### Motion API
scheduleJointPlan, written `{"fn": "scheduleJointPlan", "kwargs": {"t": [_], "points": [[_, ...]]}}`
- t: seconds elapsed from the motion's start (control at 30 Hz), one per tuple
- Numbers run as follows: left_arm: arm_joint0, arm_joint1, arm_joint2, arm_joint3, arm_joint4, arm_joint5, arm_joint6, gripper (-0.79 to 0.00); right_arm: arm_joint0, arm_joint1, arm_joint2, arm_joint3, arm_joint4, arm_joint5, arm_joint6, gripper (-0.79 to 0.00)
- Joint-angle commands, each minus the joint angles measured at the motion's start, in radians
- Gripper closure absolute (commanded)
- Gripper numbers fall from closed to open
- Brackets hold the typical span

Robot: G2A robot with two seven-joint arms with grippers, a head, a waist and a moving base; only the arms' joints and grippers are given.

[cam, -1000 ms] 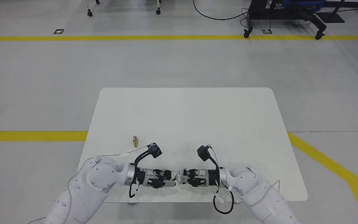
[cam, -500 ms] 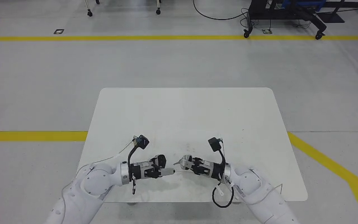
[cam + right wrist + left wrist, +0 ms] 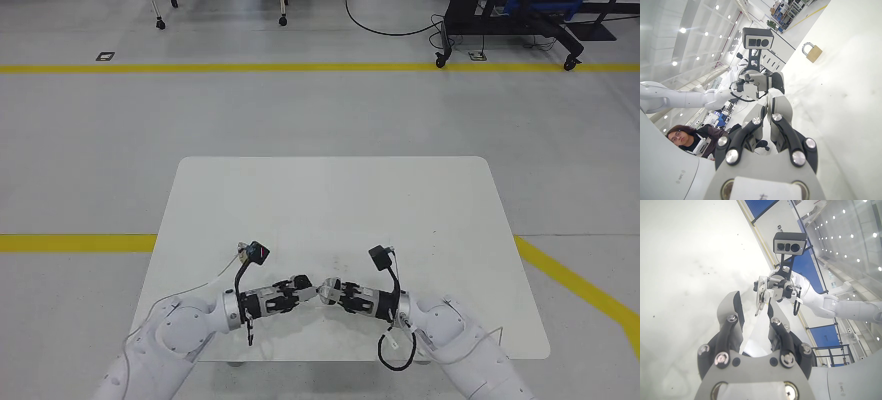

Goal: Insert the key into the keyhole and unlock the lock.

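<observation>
Two grippers face tip to tip above front of table (image 3: 330,190). Left wrist view: key (image 3: 760,301) pinched in right gripper (image 3: 762,294), blade pointing toward gap of left gripper (image 3: 753,304), its fingers spread, holding nothing. Right wrist view: brass padlock (image 3: 813,53) lying on table, well apart from both.

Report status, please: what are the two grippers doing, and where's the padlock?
Right gripper shut on key, tip pointing toward open left gripper. Padlock lying on table, apart from both. Nothing blocking it.
</observation>
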Motion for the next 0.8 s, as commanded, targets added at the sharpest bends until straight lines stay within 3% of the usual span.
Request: {"fn": "scheduleJointPlan", "kwargs": {"t": [0.0,0.17,0.6,0.63,0.67,0.7,0.77], "points": [[-0.003,-0.002,0.005,0.002,0.001,0.003,-0.002,-0.151,0.002,-0.001,-0.003,0.001,0.003,0.001,0.005,0.0],[-0.009,-0.005,0.008,0.001,0.001,0.006,-0.003,0.0,0.006,-0.002,-0.005,0.008,0.006,0.001,0.009,0.0],[0.0,0.007,-0.038,-0.02,0.017,-0.029,-0.048,0.0,0.015,0.0,-0.003,0.017,0.037,0.005,0.051,0.0],[0.0,0.008,-0.041,-0.022,0.016,-0.031,-0.058,0.0,0.015,0.001,-0.002,0.019,0.046,0.005,0.053,-0.117],[0.0,0.01,-0.044,-0.024,0.013,-0.035,-0.069,0.0,0.016,0.001,-0.001,0.019,0.053,0.005,0.058,-0.175],[0.0,0.011,-0.047,-0.025,0.014,-0.037,-0.078,0.0,0.016,0.001,-0.001,0.02,0.058,0.006,0.064,-0.219],[0.0,0.013,-0.051,-0.028,0.015,-0.04,-0.094,0.0,0.017,0.001,-0.002,0.021,0.069,0.008,0.074,-0.231]]}}
